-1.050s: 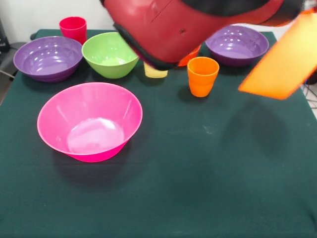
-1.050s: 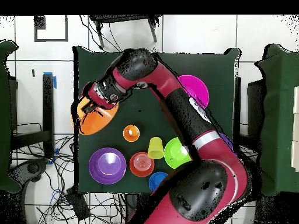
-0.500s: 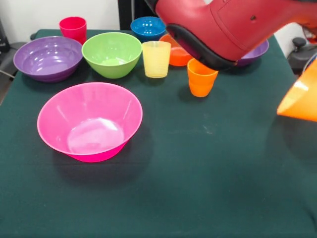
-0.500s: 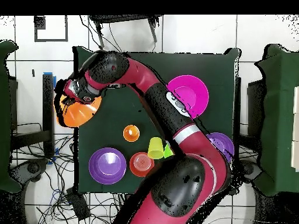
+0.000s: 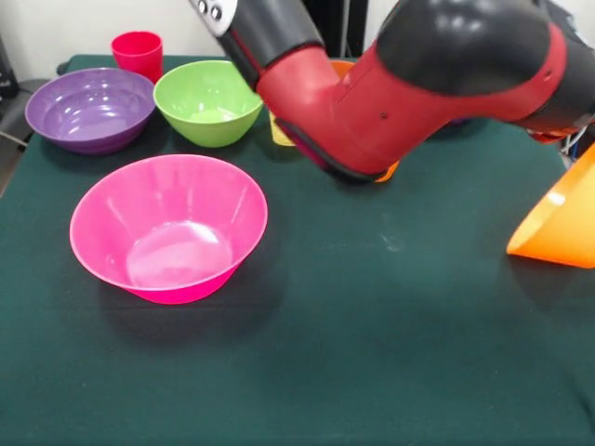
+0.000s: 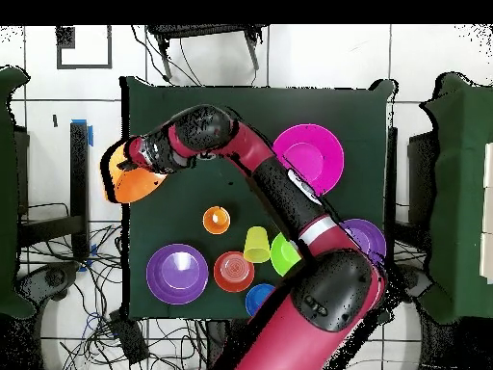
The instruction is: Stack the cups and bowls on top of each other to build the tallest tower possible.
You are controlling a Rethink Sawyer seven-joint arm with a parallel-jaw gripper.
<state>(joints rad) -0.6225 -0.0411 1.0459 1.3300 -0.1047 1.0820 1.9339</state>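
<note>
Orange plastic catches the eye first: the large orange bowl (image 6: 135, 179) is held tilted at the side edge of the dark green table (image 6: 193, 135), partly overhanging it, and in the front view it shows as a slanted orange cone at the picture's edge (image 5: 561, 223). The gripper (image 6: 144, 157) sits against the bowl's rim, at the end of the red and black arm (image 6: 279, 188) that sweeps across the table; it seems to be carrying the bowl, but I cannot tell how its jaws stand, since the wrist hides them. Everything else lies away from the gripper, back along the arm. Nearest is the small orange cup (image 6: 217, 220), standing upright on the cloth. Beyond it sit a purple bowl (image 6: 177, 274), the orange-red bowl (image 6: 234, 272) just beside that, and the pale yellow cup (image 6: 257, 244). The green bowl (image 5: 208, 100) is partly covered by the arm from overhead but clear in the front view, with a second purple bowl (image 5: 90, 107) just beside it and the red cup (image 5: 138, 53) behind them. A sliver of the blue bowl (image 6: 256, 299) shows beside the arm's base. The large pink bowl (image 5: 168, 228) rests upright and alone, well apart from the gripper on the far side of the arm.
</note>
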